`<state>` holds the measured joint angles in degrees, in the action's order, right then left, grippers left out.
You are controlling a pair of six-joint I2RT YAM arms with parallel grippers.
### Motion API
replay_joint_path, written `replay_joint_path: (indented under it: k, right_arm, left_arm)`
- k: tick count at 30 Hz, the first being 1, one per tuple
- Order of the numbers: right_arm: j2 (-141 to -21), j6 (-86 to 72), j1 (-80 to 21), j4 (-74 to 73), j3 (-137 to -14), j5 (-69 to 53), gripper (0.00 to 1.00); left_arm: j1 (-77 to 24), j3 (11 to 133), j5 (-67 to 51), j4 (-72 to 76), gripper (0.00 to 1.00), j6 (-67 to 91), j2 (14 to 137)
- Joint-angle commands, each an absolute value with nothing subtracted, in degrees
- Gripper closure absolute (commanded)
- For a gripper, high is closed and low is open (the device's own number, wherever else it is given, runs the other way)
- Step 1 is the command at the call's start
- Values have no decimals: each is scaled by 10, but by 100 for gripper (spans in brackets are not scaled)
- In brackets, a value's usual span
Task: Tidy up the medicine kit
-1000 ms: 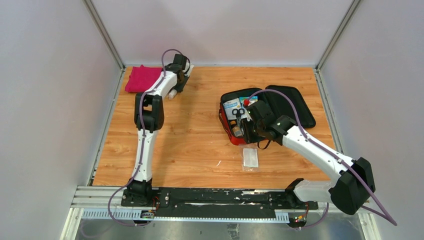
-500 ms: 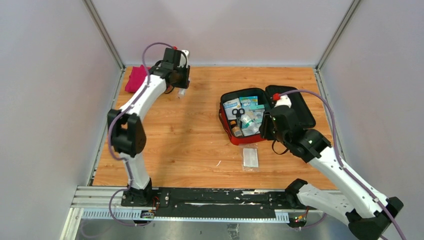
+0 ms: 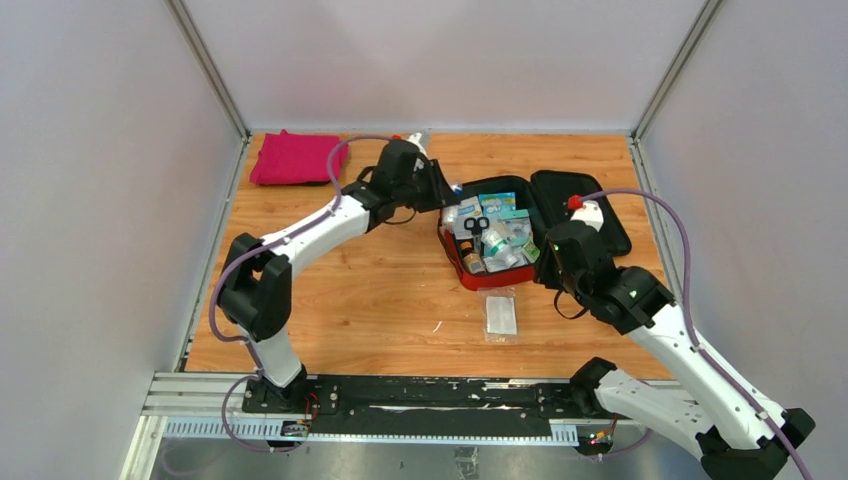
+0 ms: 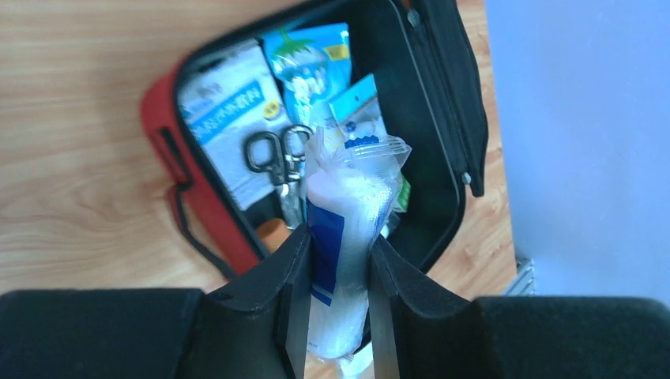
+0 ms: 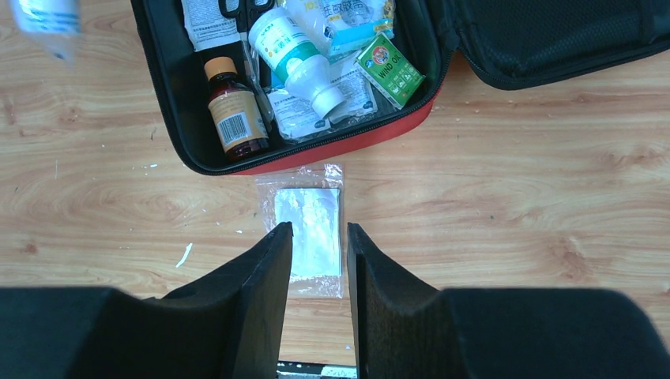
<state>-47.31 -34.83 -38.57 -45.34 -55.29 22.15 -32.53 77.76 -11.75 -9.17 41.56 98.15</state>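
Note:
The medicine kit [image 3: 452, 258] lies open on the table, a red case with black lining and its lid [image 3: 590, 205] folded out to the right. Inside are scissors [image 4: 276, 154], a brown bottle [image 5: 235, 118], a white bottle [image 5: 296, 51], a green box [image 5: 387, 69] and packets. My left gripper [image 3: 445, 192] hangs over the kit's left edge, shut on a plastic-wrapped white roll with a blue label [image 4: 344, 197]. My right gripper [image 3: 543, 265] is slightly open and empty, above a clear flat packet [image 5: 310, 209] on the table in front of the kit.
A folded pink cloth [image 3: 290, 158] lies at the back left corner. The clear packet [image 3: 500, 315] sits just in front of the kit. Grey walls close in the table on the left, back and right. A black rail runs along the near edge.
My left arm has swung from beside the pink cloth to the kit, carrying the roll. My right gripper has risen and moved a little to the right.

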Motion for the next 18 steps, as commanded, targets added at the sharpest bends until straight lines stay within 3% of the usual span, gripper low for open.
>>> replay_joint_path:
  k: [1,6,18]
  right_arm:
    - [-453,-373,-382,-488,-540,241,64]
    - [-445,-381,-382,-493,-528,239,64]
    - [-473,-357,-382,-484,-524,207,64]
  left_arm:
    - [-348,773,-88,-16,94,496,1008]
    - [-370,798,-81,-5,84,500,1059]
    - [-383,810,-58,-26,36,450,1098]
